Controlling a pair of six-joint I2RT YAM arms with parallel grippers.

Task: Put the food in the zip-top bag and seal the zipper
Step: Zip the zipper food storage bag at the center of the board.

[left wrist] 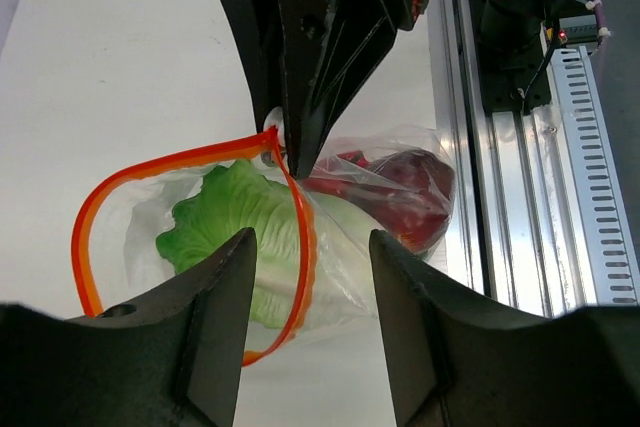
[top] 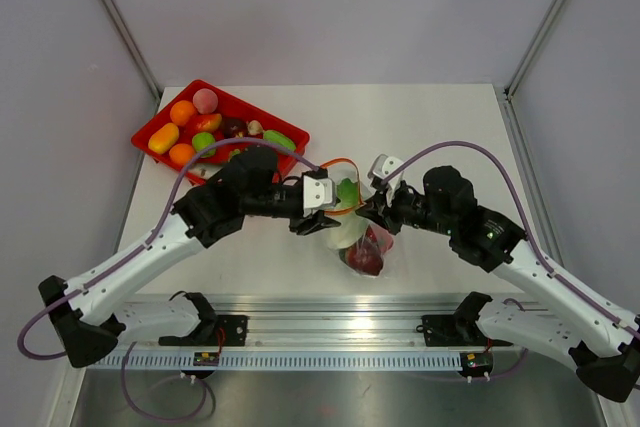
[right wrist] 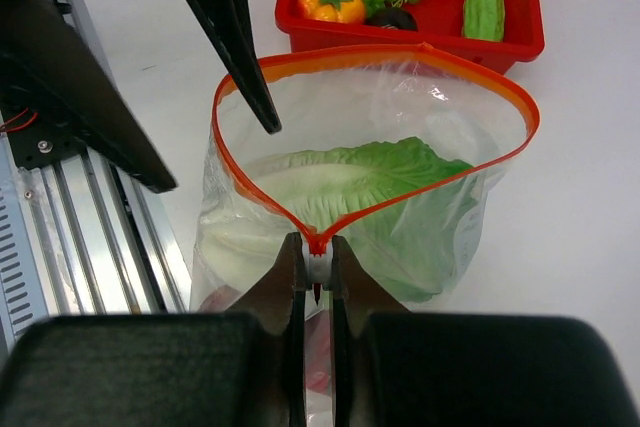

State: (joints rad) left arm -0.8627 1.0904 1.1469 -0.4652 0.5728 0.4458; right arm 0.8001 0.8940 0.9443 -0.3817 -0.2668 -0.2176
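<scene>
The zip-top bag [top: 362, 239] lies mid-table with its mouth held open as a loop. Inside are the green-white cabbage [right wrist: 350, 182] and dark red food [left wrist: 410, 192]. My right gripper [right wrist: 318, 252] is shut on the near end of the orange-red zipper [right wrist: 400, 52], where a small white slider sits. My left gripper [left wrist: 310, 242] is open, and the zipper [left wrist: 170, 162] and the bag's edge pass between its fingers without being clamped. In the top view the two grippers face each other across the bag's mouth, left [top: 325, 209] and right [top: 366, 207]. More food [top: 182, 112] lies in the tray.
The red tray [top: 258, 105] stands at the back left with several toy fruits and vegetables, also seen in the right wrist view [right wrist: 440, 42]. An aluminium rail [top: 330, 332] runs along the near edge, close to the bag's bottom.
</scene>
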